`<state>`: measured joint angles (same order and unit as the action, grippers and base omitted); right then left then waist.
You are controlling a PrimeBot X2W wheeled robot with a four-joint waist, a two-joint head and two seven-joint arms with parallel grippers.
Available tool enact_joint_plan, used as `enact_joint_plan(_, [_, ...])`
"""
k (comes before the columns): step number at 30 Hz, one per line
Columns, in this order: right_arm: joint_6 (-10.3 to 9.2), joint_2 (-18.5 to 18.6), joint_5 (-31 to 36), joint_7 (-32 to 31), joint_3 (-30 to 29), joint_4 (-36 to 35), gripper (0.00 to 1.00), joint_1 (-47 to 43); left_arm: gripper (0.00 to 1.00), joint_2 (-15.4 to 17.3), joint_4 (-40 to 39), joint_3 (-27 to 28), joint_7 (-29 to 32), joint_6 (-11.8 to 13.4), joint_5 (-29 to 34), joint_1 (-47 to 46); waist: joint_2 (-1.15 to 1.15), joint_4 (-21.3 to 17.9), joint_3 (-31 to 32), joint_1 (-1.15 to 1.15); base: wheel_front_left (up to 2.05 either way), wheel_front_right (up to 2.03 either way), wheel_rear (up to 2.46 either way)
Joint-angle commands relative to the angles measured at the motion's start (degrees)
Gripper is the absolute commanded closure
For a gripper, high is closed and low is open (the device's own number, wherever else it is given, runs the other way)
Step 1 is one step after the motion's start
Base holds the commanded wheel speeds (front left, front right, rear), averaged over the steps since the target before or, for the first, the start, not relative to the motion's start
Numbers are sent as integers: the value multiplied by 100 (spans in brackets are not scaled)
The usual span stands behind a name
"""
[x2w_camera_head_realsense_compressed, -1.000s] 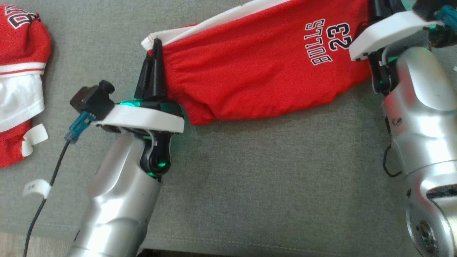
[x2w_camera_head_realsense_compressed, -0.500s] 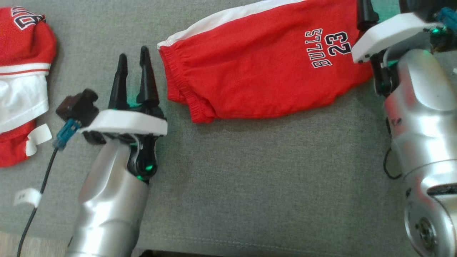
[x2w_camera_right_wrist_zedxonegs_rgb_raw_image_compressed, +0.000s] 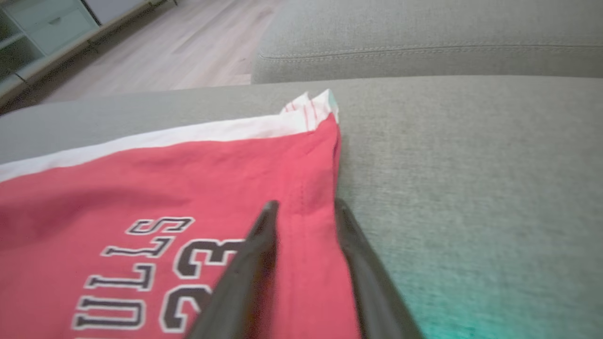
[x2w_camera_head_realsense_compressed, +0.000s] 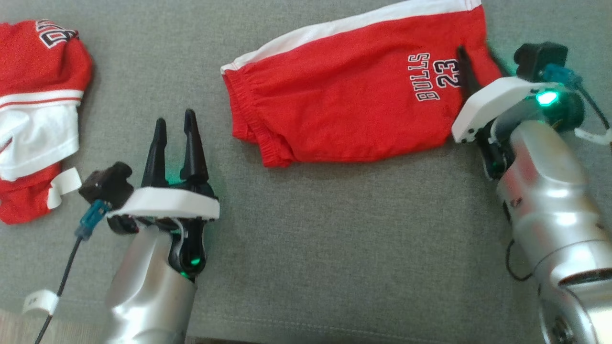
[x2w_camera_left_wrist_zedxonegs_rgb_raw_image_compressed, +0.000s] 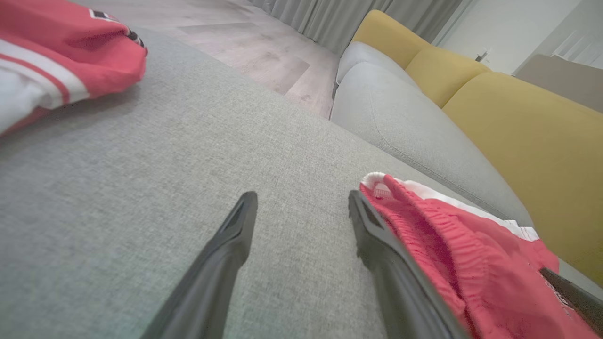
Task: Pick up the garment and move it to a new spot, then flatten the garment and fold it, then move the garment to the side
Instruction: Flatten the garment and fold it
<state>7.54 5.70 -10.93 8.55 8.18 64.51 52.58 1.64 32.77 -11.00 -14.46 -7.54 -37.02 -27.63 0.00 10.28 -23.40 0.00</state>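
Grey woven sofa seat [x2w_camera_head_realsense_compressed: 334,248]. Yellow back cushions [x2w_camera_left_wrist_zedxonegs_rgb_raw_image_compressed: 518,117] and a wood floor [x2w_camera_left_wrist_zedxonegs_rgb_raw_image_compressed: 235,42] lie beyond its far edge in the left wrist view.

Garment [x2w_camera_head_realsense_compressed: 354,110]: red shorts lying flat on the right half of the seat, towards the far edge. Its long axis runs left to right across the seat and tilts slightly away at the right end. The waistband [x2w_camera_head_realsense_compressed: 248,119] is the left end and the leg hem [x2w_camera_right_wrist_zedxonegs_rgb_raw_image_compressed: 330,155] the right. A white side stripe [x2w_camera_head_realsense_compressed: 344,28] runs along the far edge, with the printed number near the hem.

A second garment [x2w_camera_head_realsense_compressed: 33,119], red and white, is bunched at the seat's left edge, well apart.

Left tool [x2w_camera_head_realsense_compressed: 175,118]: released, fingers spread, nothing between them. It sits over bare seat to the near-left of the waistband. In its own wrist view the right finger is just beside the gathered elastic, but I can't tell whether it touches.

Right tool [x2w_camera_right_wrist_zedxonegs_rgb_raw_image_compressed: 305,203]: fingers parted, low over the hem end, with the seamed edge of red cloth running between them. No pinch visible, so I read it as not gripping.

Judgement: the garment looks doubled over and laid out, with neither end held. The right arm is nearer, already over the cloth. The left must travel right and away to reach the waistband. One tool stands at each end of the long axis, so the coming move probably takes both ends, either folding end to end or lifting the garment aside.
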Motion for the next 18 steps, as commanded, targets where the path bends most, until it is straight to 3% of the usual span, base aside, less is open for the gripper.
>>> enact_joint_plan(1, [-5, -221, -104, -38, 162, 43, 100, -277, 0, 124, -177, 212, -53, 47, 84, 82, 0, -7, 70, 0, 0, 0, 0])
enact_joint_plan(11, [-5, -210, -1071, 530, 207, -231, 100, -1115, 0, 124, -159, 618, -53, 173, 502, 753, 0, -277, 894, 0, 0, 0, 0])
enact_joint_plan(18, [-5, 28, -1671, 601, 433, -641, 100, -1875, 0, 124, -127, 654, -53, 158, 719, 1419, 0, -379, 1422, 0, 0, 0, 0])
